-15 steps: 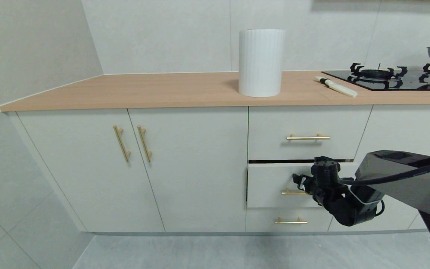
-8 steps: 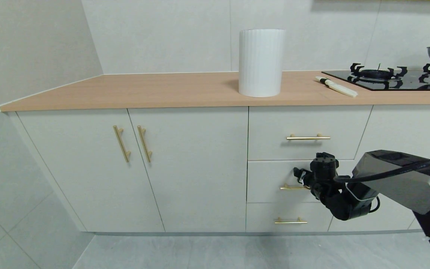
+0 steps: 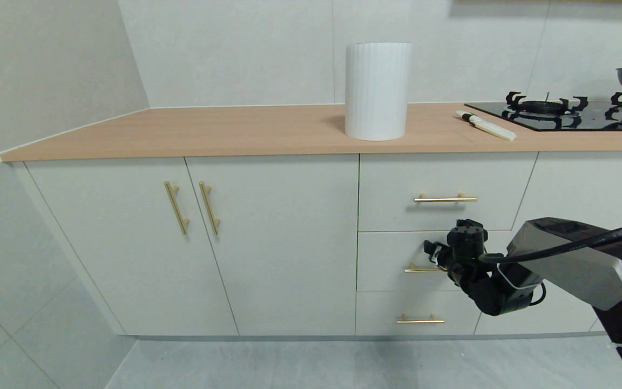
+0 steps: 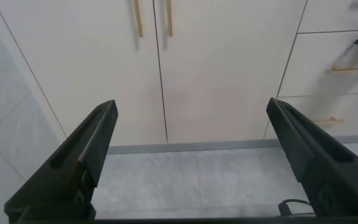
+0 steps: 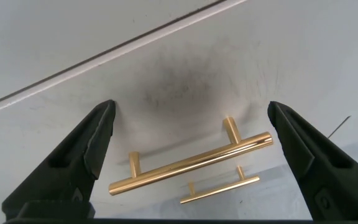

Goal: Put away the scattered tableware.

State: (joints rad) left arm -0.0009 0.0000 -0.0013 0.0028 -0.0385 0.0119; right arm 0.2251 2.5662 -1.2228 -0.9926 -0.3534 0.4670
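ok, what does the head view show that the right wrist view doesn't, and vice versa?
Head view only: white ribbed cylindrical container and cream black-banded utensil on the wooden countertop, black gas hob, gold-handled double cupboard doors. Right wrist view only: a dark smudge on the drawer front. Both: the open right gripper at the middle drawer's gold bar handle, and the bottom drawer's gold handle.

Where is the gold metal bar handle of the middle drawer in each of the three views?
Head view: the gold bar handle of the middle drawer sits right of the white double doors, its right end behind the right gripper.
Left wrist view: the handle is far off, past the doors.
Right wrist view: the handle is close, framed by the spread fingers.
Shared landmark: the bottom drawer's gold handle, just under it.
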